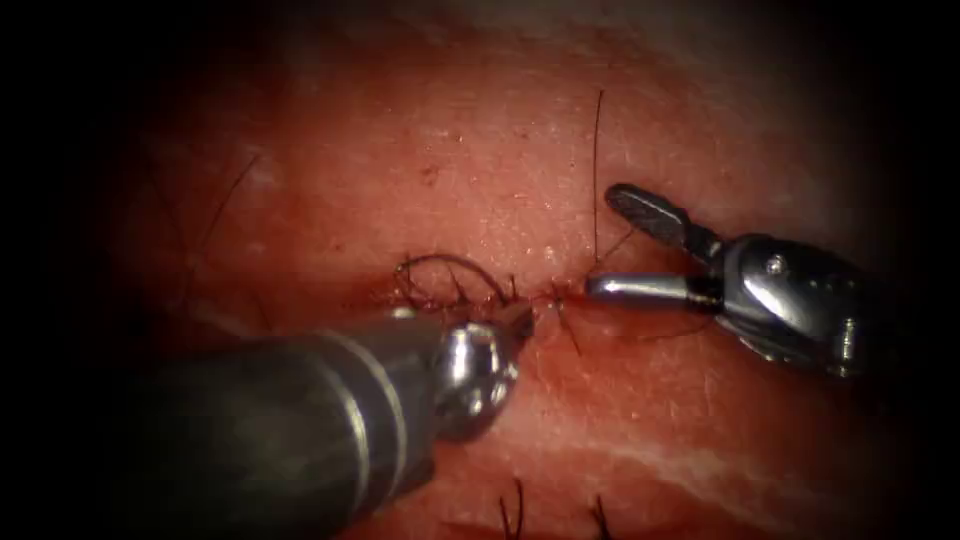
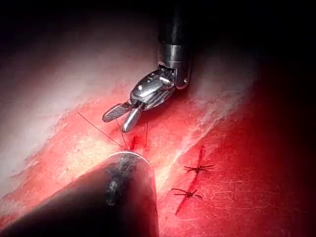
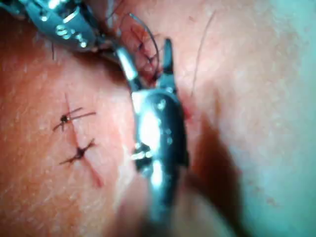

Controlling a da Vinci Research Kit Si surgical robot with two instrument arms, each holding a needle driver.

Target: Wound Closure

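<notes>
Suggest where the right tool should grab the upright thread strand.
Probably its lower part, above the tissue, coming from the right: the thread stands nearly upright just left of the right tool, jaws open and empty. What the left tool holds is unclear.

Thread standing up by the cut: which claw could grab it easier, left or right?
Probably the right claw: it is open, holding nothing, with the upright thread standing just beside its jaw tips. The left claw sits at the cut, away from that strand.
</notes>
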